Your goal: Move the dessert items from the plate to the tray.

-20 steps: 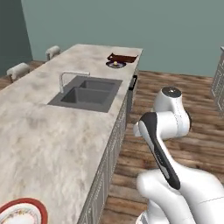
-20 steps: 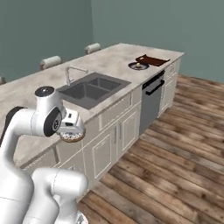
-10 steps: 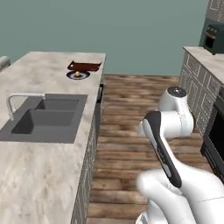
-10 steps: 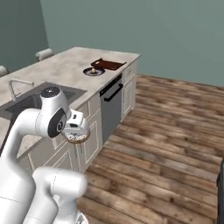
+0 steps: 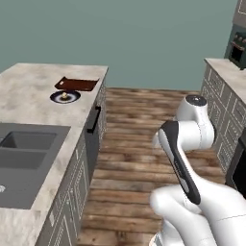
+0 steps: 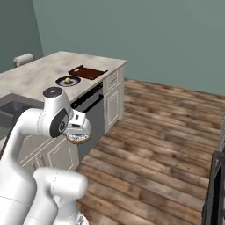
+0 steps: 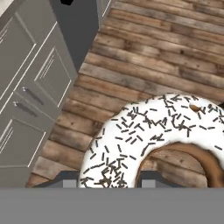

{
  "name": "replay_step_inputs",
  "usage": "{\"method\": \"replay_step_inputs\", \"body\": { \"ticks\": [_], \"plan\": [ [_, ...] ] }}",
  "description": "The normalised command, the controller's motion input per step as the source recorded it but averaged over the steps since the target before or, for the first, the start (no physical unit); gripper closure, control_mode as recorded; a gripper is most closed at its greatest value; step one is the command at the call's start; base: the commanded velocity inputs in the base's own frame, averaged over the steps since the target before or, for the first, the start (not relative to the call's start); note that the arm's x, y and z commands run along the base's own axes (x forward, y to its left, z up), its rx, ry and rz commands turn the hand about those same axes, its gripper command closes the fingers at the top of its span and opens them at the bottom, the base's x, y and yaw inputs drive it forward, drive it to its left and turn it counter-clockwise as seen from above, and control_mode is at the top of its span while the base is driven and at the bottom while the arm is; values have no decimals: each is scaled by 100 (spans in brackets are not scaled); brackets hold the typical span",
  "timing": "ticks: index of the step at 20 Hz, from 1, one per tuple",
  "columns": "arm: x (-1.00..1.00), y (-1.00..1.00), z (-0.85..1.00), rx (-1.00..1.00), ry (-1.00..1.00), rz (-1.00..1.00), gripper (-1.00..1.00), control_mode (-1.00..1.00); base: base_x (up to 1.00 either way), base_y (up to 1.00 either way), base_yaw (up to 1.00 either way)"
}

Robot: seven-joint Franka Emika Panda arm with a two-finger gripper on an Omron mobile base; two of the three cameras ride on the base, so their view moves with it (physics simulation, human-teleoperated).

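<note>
Your base is driving closer to the plate (image 5: 65,96); the gripper (image 6: 78,134) is clenching a donut (image 7: 153,140), carrying it toward the tray (image 5: 77,84).

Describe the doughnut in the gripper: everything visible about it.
The doughnut is a ring with white icing scattered with dark sprinkles, and a brown baked edge showing around its hole and at its right side in the hand view. In the right base view it sits at the end of the gripper, lying roughly flat, held in the air over the wooden floor in front of the grey cabinets. Apart from the gripper, nothing touches it.
</note>
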Motion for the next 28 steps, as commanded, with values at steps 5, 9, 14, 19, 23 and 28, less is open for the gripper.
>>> {"method": "replay_step_inputs", "body": {
  "ticks": [5, 9, 14, 19, 23, 28],
  "plan": [
    [0, 0, 0, 0, 0, 0, 100, 100, 100, -18, 1],
    [0, 0, 0, 0, 0, 0, 100, 100, 98, -3, 0],
    [0, 0, 0, 0, 0, 0, 100, 100, 97, 0, 3],
    [0, 0, 0, 0, 0, 0, 100, 100, 84, 8, 23],
    [0, 0, 0, 0, 0, 0, 100, 100, 71, 3, 39],
    [0, 0, 0, 0, 0, 0, 100, 100, 75, 0, 55]
  ]
}}
